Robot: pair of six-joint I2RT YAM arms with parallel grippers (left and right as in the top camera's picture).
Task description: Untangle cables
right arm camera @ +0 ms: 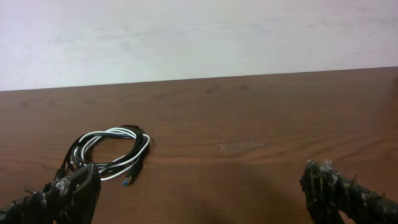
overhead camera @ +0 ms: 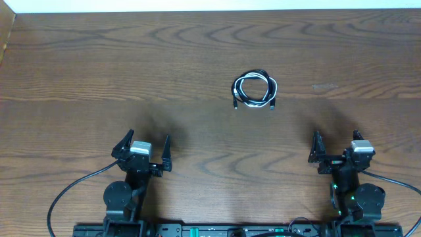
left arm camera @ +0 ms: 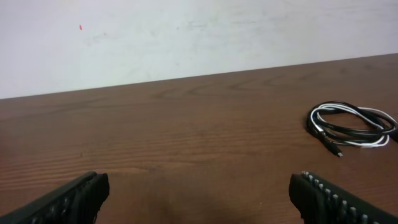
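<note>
The cables [overhead camera: 255, 89], one black and one white, lie looped together in a small coil on the wooden table, a little right of centre. Their plug ends point toward the arms. In the left wrist view the cables [left arm camera: 352, 126] sit far right; in the right wrist view the cables [right arm camera: 110, 152] sit at the left, just beyond the left fingertip. My left gripper [overhead camera: 145, 147] stands open near the front left, well short of the coil. My right gripper [overhead camera: 336, 147] is open too, at the front right. Neither holds anything.
The wooden table [overhead camera: 99, 66] stretches to a pale wall behind it. Thick black arm cables [overhead camera: 69, 191] run along the front edge by the arm bases. A faint pale scuff [overhead camera: 324, 86] marks the wood right of the coil.
</note>
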